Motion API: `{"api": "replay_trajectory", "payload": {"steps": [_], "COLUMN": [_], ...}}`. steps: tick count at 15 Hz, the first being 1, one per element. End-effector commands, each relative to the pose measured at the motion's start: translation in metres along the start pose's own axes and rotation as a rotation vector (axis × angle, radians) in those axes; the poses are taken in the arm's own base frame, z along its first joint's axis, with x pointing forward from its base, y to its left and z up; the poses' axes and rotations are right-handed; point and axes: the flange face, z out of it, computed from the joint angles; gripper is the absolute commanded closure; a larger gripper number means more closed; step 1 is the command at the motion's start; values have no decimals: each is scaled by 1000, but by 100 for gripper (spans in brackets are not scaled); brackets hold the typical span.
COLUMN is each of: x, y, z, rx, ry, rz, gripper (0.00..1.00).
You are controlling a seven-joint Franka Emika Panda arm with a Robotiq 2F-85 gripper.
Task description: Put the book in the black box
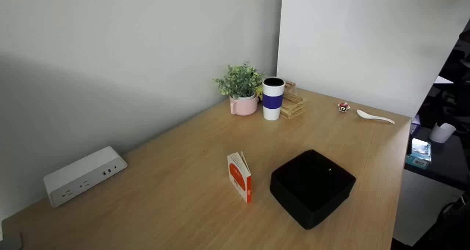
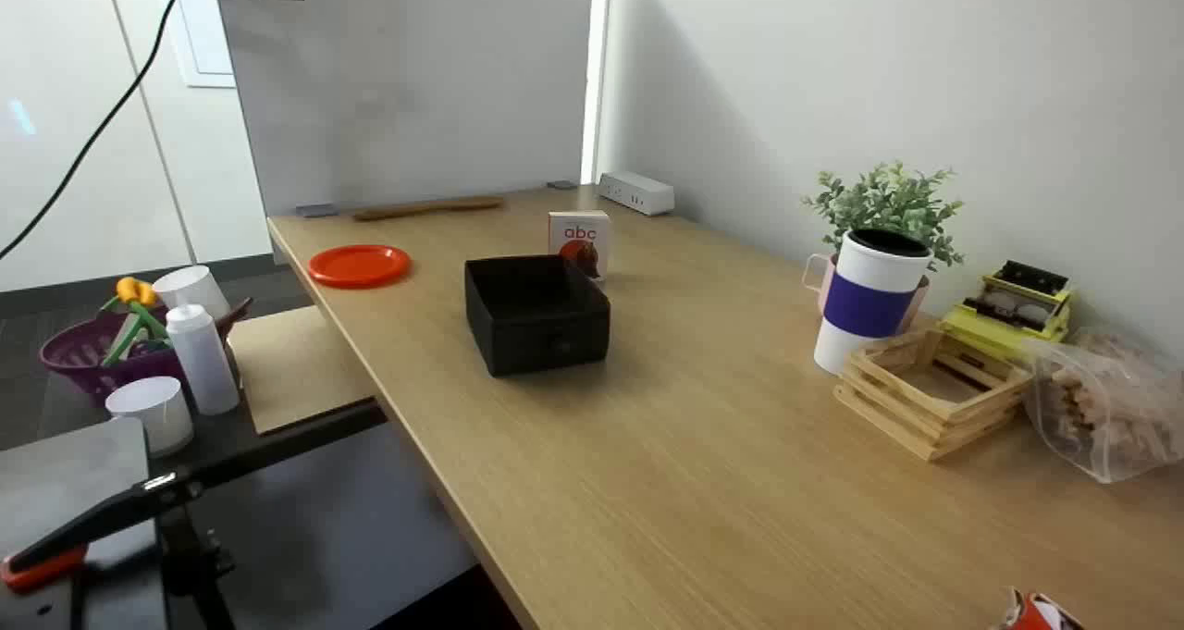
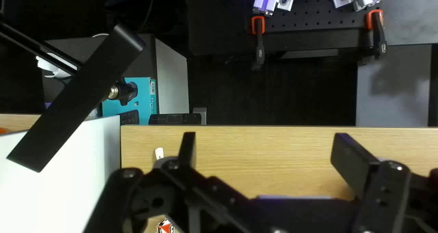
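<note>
In an exterior view, a pink handled pot (image 1: pixel 244 107) holds a green plant (image 1: pixel 239 81); rightward come a purple-banded white tumbler (image 1: pixel 272 101), a slatted wooden crate (image 1: pixel 293 111) and the low, square, matte black box (image 1: pixel 292 206), open-topped. Around them on the wooden worktop (image 1: pixel 165 191): a white rectangular power strip (image 1: pixel 86 176), the small orange-red and white book (image 1: pixel 239 178) standing upright near the box, apart from it, and a curved white spoon (image 1: pixel 369 115). In the wrist view, the claw (image 3: pixel 267 151) gapes wide.

book (image 1: pixel 238 176): white, orange-red disc | box (image 1: pixel 291 202): black | cup (image 1: pixel 273 101): white, purple band | plate (image 2: pixel 359 265): red | end effector (image 3: pixel 265 149): black
</note>
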Motion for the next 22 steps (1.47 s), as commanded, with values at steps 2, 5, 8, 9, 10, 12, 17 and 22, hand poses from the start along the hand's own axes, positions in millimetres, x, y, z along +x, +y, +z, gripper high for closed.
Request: {"api": "replay_trajectory", "payload": {"steps": [2, 5, 8, 9, 10, 12, 17, 22], "x": [2, 12, 27, 32, 40, 55, 102, 146], "y": [-1, -11, -31, -36, -45, -61, -104, -139], "z": [-2, -8, -17, -20, -25, -31, -38, -35], "rx": [-8, -19, -18, -18, -16, -4, 87, 267], "ry": [-3, 2, 13, 16, 19, 20, 28, 29], "rz": [-15, -91, -198, -227, -262, -322, -439, -472], "gripper": [0, 0, 0, 0, 0, 0, 0, 0]}}
